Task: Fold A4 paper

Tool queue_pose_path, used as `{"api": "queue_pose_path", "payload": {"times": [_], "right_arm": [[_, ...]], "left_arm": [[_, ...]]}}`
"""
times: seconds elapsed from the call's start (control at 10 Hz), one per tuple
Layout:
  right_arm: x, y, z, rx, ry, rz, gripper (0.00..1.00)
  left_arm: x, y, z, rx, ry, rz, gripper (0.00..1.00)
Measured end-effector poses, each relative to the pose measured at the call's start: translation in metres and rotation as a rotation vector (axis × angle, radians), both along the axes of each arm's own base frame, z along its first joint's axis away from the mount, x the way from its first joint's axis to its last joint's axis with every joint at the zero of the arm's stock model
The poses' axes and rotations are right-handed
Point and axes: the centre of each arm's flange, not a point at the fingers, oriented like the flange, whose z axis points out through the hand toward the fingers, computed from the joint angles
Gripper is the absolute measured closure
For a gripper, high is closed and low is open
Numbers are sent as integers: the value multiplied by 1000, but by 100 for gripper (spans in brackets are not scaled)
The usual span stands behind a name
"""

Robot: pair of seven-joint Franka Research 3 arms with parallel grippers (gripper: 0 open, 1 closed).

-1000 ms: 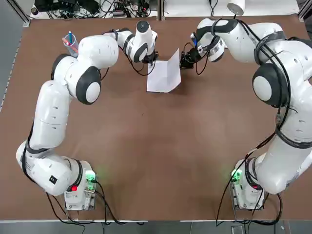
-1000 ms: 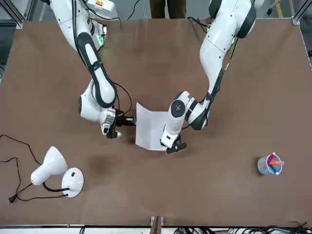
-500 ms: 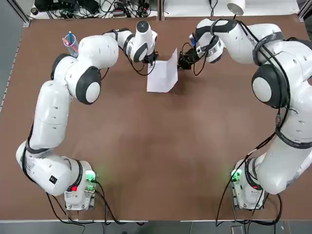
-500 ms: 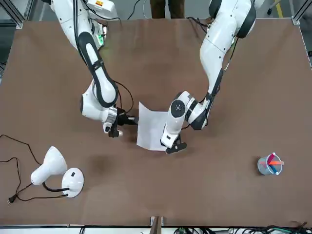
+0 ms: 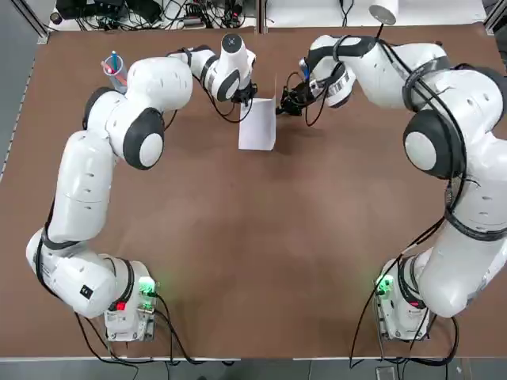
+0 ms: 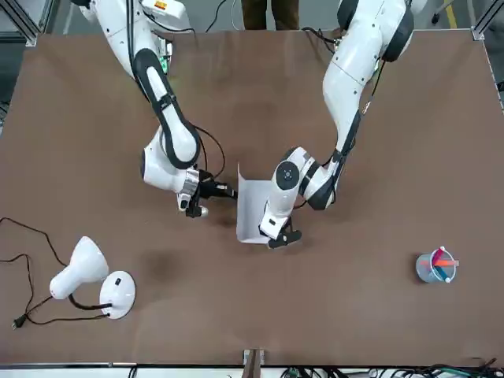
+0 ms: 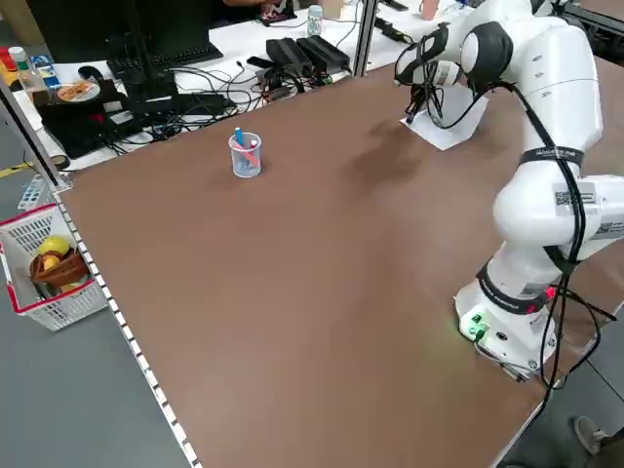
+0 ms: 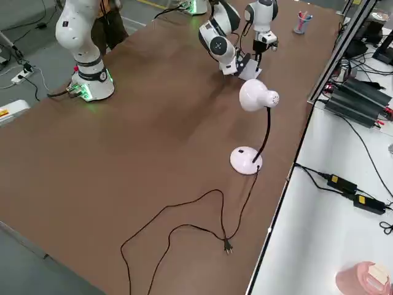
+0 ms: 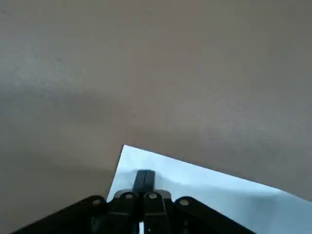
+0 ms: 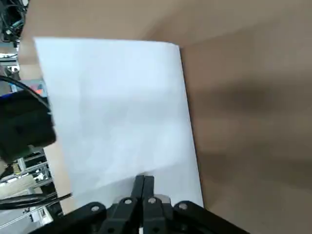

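The white A4 paper point(image 5: 258, 131) lies at the far middle of the table, half of it flat and its right half raised almost upright point(image 6: 253, 216). My left gripper point(image 5: 247, 98) is shut, its tips resting on the flat half near the far left corner point(image 9: 145, 178). My right gripper point(image 5: 277, 109) is shut with nothing between its fingers and pushes against the outer face of the raised half. In the right wrist view the sheet point(image 10: 122, 107) stands in front of the shut fingers point(image 10: 144, 183).
A white desk lamp point(image 6: 83, 272) with a round base point(image 6: 116, 291) and a trailing black cord point(image 8: 184, 227) stands at the far right of the table. A clear cup of pens point(image 5: 116, 73) stands at the far left.
My right gripper has moved left with the paper's edge, swinging that half from a low tilt to nearly upright. The left gripper has stayed on the paper.
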Motion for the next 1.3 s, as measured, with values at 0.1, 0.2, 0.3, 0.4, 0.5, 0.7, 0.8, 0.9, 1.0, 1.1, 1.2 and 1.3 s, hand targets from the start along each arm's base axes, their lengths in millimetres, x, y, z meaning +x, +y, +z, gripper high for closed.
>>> {"api": "queue_pose_path", "payload": {"times": [0.1, 0.2, 0.3, 0.4, 0.5, 0.7, 0.8, 0.9, 1.0, 1.1, 1.2, 1.3], "right_arm": [[-1, 6, -10, -8, 5, 4, 98], [-2, 11, -19, -8, 14, 0, 98], [-2, 15, -25, -4, 22, -5, 98], [-3, 20, -28, 1, 26, -6, 98], [-4, 24, -29, 0, 23, -5, 98], [-8, 29, -31, -21, 8, -17, 98], [-12, 34, -32, -23, 8, -11, 98], [-16, 39, -35, -27, 9, -4, 98], [-19, 42, -40, -35, 12, 0, 98], [-22, 43, -46, -43, 17, 2, 98], [-24, 44, -49, -47, 20, 5, 98], [-25, 46, -49, -47, 21, 8, 98]], "left_arm": [[0, 0, 0, 0, 0, 0, 99], [0, 0, 0, 0, 0, 0, 99], [0, 0, 0, 0, 0, 0, 99], [0, 0, 0, 0, 0, 0, 99], [0, 0, 0, 0, 0, -1, 99], [0, 0, 0, 2, -2, -12, 99], [0, 0, 0, 4, -3, -26, 99], [1, 0, 1, 9, -6, -41, 99], [3, 3, 1, 20, -16, -50, 99], [6, 7, 1, 30, -24, -51, 99], [8, 10, 1, 44, -33, -67, 99], [11, 14, 1, 65, -33, -86, 99]]}}
